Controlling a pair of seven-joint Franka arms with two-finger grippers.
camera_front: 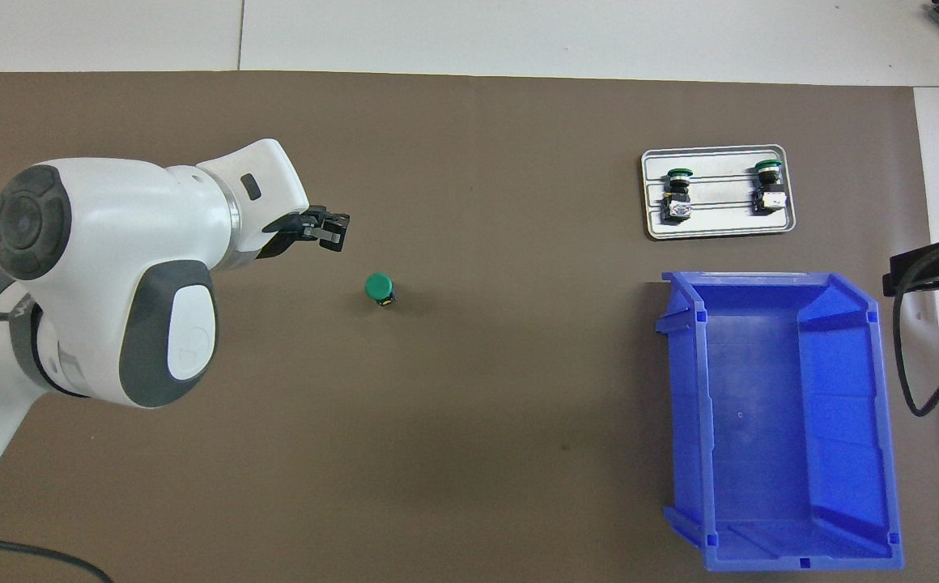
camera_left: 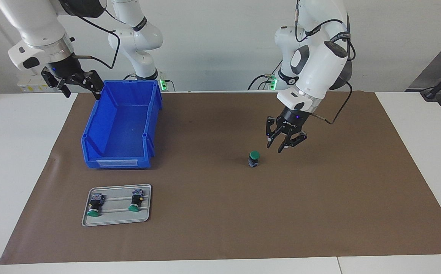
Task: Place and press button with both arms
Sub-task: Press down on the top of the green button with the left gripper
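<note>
The blue bin [camera_left: 119,125] sits nearest the robots, the right gripper [camera_left: 76,84] waiting spread above its corner. The left gripper [camera_left: 286,142], fingers apart and empty, hangs beside the upright button [camera_left: 254,158] mid-mat (an off-centre press could topple it).

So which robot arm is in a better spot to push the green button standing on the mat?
The left. The left gripper hangs just beside the button, green cap up. The right gripper waits up by the blue bin.
</note>
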